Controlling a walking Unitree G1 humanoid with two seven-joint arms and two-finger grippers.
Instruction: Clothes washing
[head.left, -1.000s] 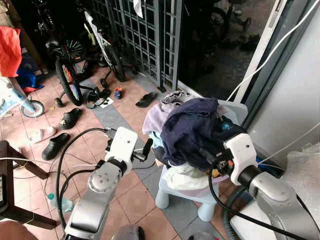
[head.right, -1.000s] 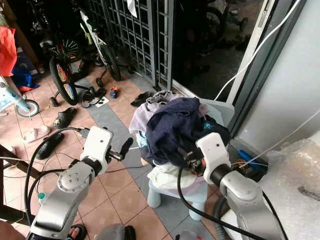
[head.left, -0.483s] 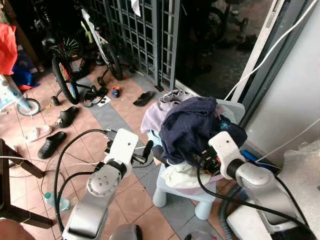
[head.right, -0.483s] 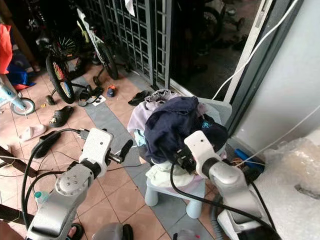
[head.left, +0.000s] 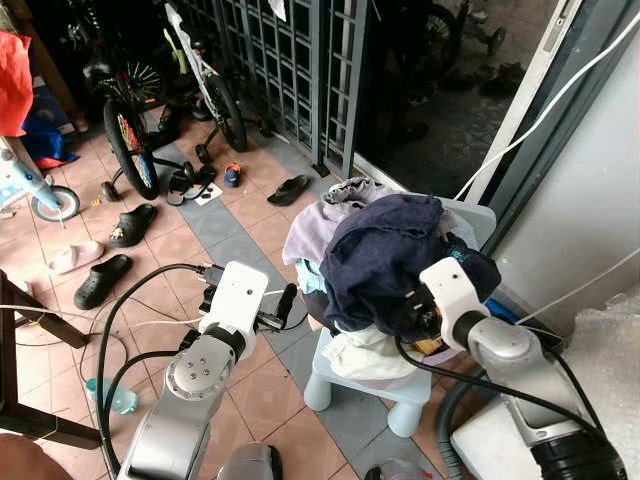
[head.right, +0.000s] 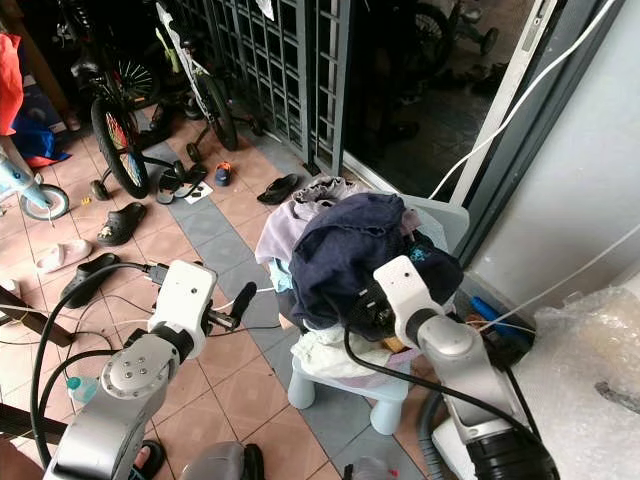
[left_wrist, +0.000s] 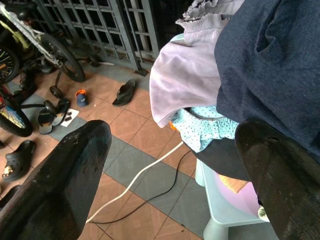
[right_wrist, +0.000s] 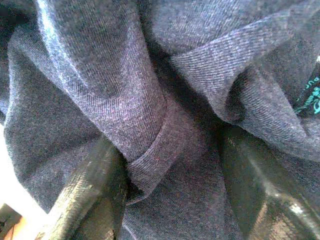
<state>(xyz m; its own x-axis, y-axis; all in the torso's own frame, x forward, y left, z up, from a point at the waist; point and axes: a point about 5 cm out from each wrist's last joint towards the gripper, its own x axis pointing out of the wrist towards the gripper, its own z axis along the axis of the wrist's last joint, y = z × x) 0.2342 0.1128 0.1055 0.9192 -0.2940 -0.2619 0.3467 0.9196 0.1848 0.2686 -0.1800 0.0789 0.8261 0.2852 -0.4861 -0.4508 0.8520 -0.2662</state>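
Since a second ago the right gripper (right_wrist: 167, 170) has pushed deeper into the navy garment (head.left: 385, 255) on top of the laundry pile (head.left: 345, 225), so its fingers (right_wrist: 92, 192) are now buried in folds of dark cloth. They sit spread with a ridge of fabric bunched between them, not pinched yet as far as I can tell. That pile is heaped on a pale plastic stool (head.left: 365, 385), right ahead of the wrist.

Over on the other side, the left gripper (left_wrist: 170, 165) hangs wide open and empty, just short of the lilac cloth (left_wrist: 187, 80) at the pile's edge.

To do this grab well, I'd close firmly on that thick fold, not a thin edge, then lift straight up slowly so the lighter clothes underneath don't get dragged off the stool.
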